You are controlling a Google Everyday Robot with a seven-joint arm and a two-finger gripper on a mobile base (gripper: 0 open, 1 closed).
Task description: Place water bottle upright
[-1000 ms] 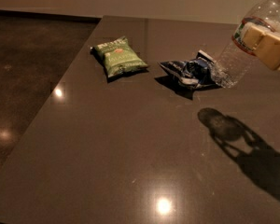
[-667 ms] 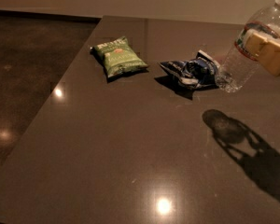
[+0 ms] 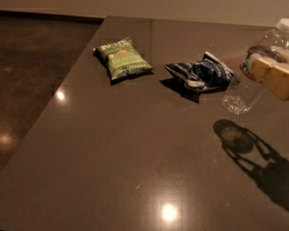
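Right edge: gripper (image 3: 273, 76) clamped round the water bottle (image 3: 242, 93) at its label. Bottle tilted, white cap (image 3: 286, 24) uppermost, base apparently off the table (image 3: 135, 153); likely angled for upright set-down.

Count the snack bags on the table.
2. The green bag lies near the table's left edge. The dark blue bag lies right of it, beside the water bottle held by the gripper at far right. None appears hidden.

Tan pincer (image 3: 273, 75) (right) — white-capped bottle (image 3: 243, 88)
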